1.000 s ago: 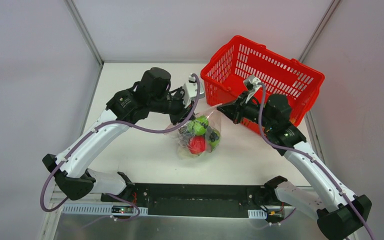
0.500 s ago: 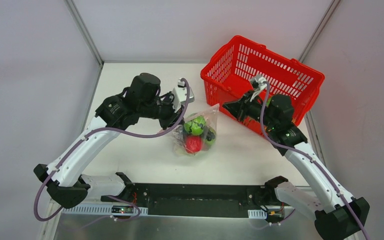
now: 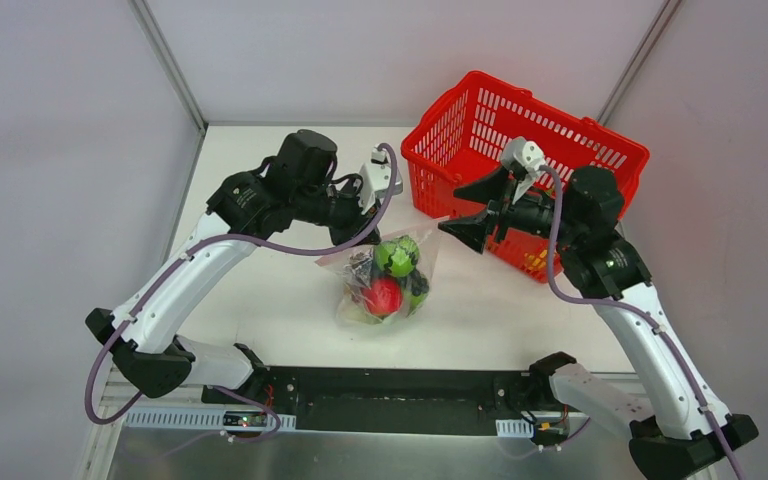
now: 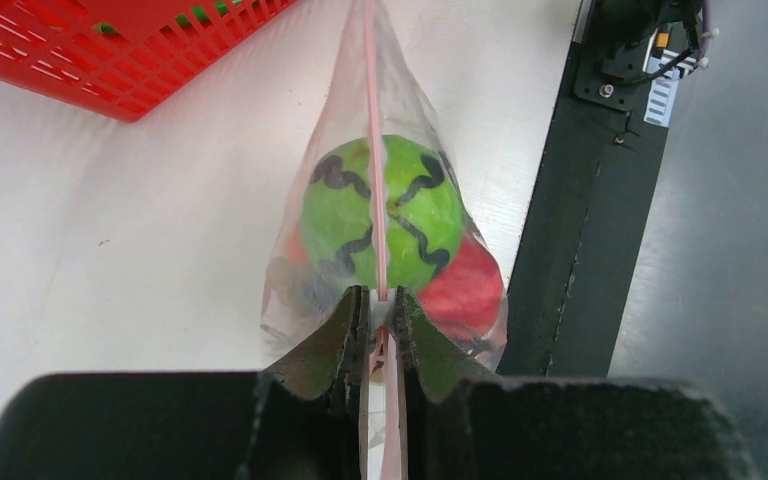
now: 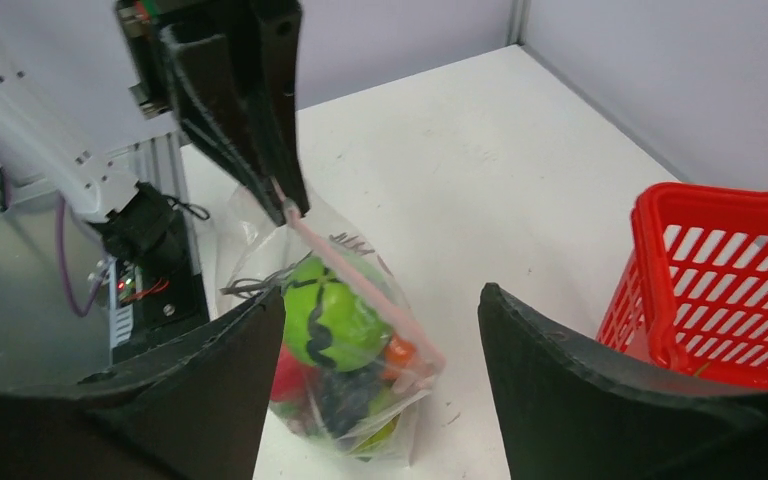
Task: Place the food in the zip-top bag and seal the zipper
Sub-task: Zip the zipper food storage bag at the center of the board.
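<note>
The clear zip-top bag point(image 3: 385, 285) hangs from my left gripper above the white table with the food inside. I can see a green fruit with black squiggles point(image 4: 360, 215), a red fruit point(image 4: 470, 290), and dark and orange pieces below them. My left gripper point(image 4: 381, 305) is shut on the pink zipper point(image 4: 371, 120) partway along the bag's mouth and holds that edge up. My right gripper point(image 5: 383, 292) stands open, to the right of the bag point(image 5: 360, 400) and clear of it, with nothing between its fingers. The zipper point(image 5: 360, 285) runs from the left gripper point(image 5: 290, 205) toward the bag's free corner.
A red mesh basket point(image 3: 560, 130) stands at the back right, just behind my right arm, with a few pieces showing through its mesh. The black base rail point(image 3: 390, 395) lies along the near table edge. Grey walls enclose the table on three sides.
My right gripper has opened, let go of the bag's right corner and drawn back to the right. The bag's free end has dropped. My left gripper keeps its hold.
</note>
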You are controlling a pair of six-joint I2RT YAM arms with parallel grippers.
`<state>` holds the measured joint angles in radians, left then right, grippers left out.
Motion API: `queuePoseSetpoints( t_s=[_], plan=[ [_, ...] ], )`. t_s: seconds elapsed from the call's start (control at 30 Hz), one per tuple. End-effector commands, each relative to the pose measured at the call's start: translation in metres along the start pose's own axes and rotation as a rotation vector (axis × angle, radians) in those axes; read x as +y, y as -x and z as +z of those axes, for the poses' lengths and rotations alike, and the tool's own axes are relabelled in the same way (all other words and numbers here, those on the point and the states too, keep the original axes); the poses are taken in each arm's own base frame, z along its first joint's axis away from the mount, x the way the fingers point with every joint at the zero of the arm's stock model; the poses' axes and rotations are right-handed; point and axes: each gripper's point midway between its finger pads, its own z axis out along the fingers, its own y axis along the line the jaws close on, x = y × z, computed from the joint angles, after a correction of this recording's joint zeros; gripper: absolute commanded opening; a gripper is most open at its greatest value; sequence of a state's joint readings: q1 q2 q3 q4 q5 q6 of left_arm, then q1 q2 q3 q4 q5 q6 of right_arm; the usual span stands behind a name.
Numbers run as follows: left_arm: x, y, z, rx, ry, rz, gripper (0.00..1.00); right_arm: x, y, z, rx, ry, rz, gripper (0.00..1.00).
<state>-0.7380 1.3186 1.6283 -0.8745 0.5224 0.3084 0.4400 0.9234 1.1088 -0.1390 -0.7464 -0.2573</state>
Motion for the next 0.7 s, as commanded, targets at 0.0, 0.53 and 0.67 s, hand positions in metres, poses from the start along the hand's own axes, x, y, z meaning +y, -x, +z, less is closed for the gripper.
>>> queuePoseSetpoints(
  t_s=[0.0,0.53,0.67],
  plan=[
    [-0.005,0.021,-0.012,-0.073,-0.012,0.033,0.00,0.023,-0.007,-0.004,0.088,0.145,-0.007,0.74],
    [-0.023,0.028,-0.005,-0.092,-0.129,0.016,0.00,0.036,-0.020,0.034,0.142,0.439,0.076,0.72],
    [-0.024,0.028,-0.001,-0.087,-0.139,0.013,0.00,0.043,-0.035,0.049,0.214,0.493,0.103,0.72]
  ],
)
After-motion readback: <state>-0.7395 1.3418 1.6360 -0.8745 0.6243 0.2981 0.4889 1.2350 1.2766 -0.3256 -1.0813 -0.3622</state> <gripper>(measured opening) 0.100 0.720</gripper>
